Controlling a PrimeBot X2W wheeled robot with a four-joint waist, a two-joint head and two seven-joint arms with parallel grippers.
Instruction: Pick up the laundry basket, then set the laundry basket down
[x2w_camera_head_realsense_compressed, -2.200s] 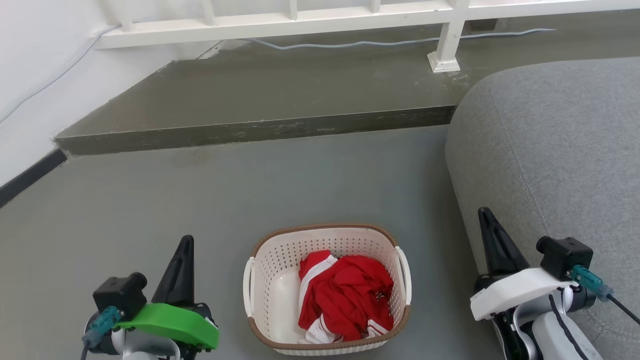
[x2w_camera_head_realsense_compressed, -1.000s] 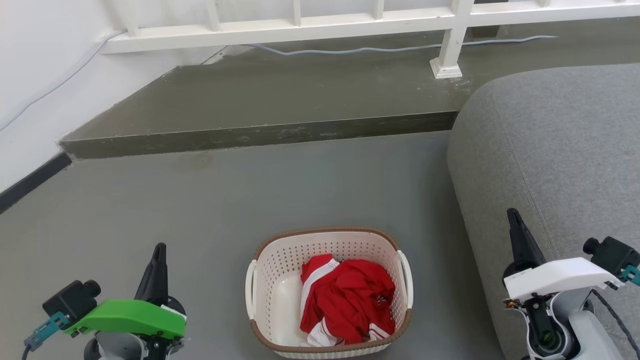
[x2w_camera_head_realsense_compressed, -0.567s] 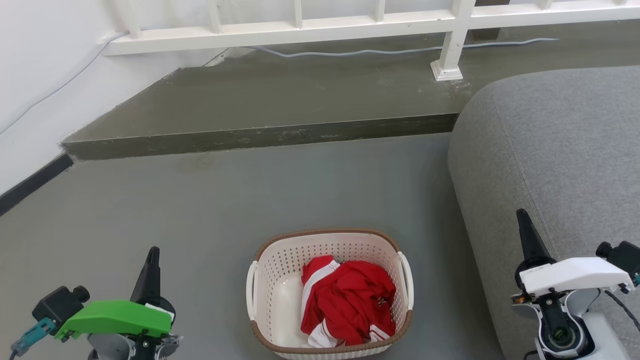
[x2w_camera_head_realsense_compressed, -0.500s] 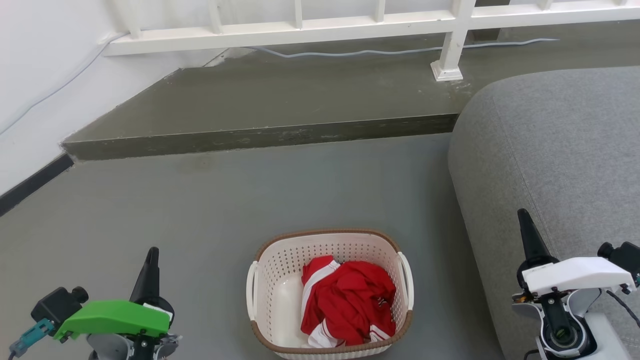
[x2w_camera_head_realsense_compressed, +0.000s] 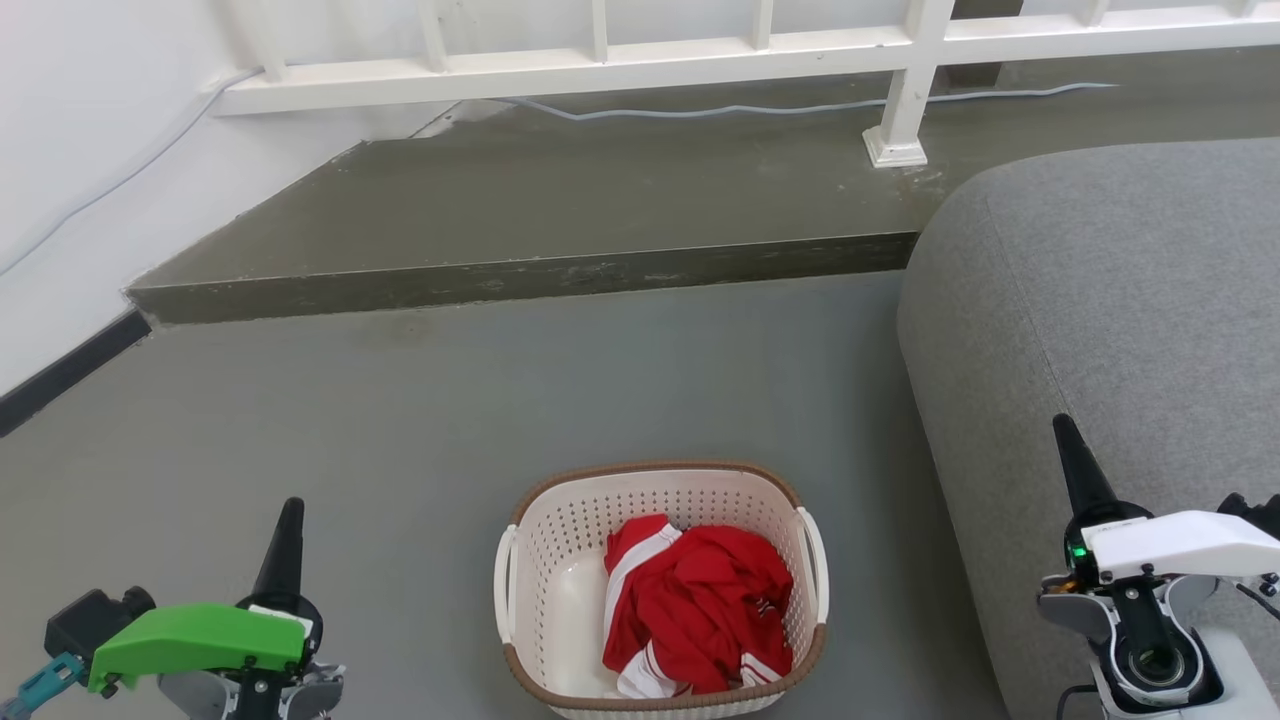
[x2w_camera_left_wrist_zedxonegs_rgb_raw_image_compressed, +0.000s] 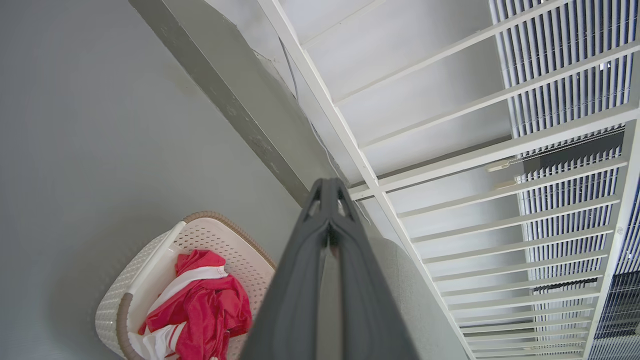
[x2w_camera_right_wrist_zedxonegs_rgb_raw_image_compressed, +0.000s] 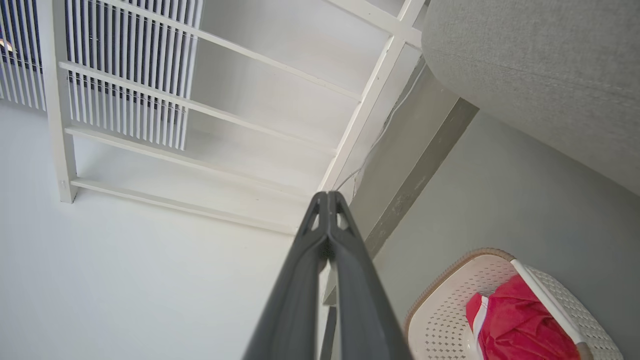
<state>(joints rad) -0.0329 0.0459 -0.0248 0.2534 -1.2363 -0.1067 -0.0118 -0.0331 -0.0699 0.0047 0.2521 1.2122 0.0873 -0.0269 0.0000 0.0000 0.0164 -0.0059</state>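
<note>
- The laundry basket (x2w_camera_head_realsense_compressed: 560, 520) is seen standing on the grey floor (x2w_camera_head_realsense_compressed: 400, 420), between the two grippers, with a red garment (x2w_camera_head_realsense_compressed: 700, 610) lying inside.
- Left gripper (x2w_camera_head_realsense_compressed: 290, 512): jaws are pressed together, apart from the basket.
- Right gripper (x2w_camera_head_realsense_compressed: 1064, 432): jaws are pressed together, over the grey sofa (x2w_camera_head_realsense_compressed: 1100, 300) edge.

Left gripper (x2w_camera_head_realsense_compressed: 289, 520) under a green cover — right gripper (x2w_camera_head_realsense_compressed: 1068, 445) white-capped (both fingers (x2w_camera_left_wrist_zedxonegs_rgb_raw_image_compressed: 300, 280) dark, tapering)
</note>
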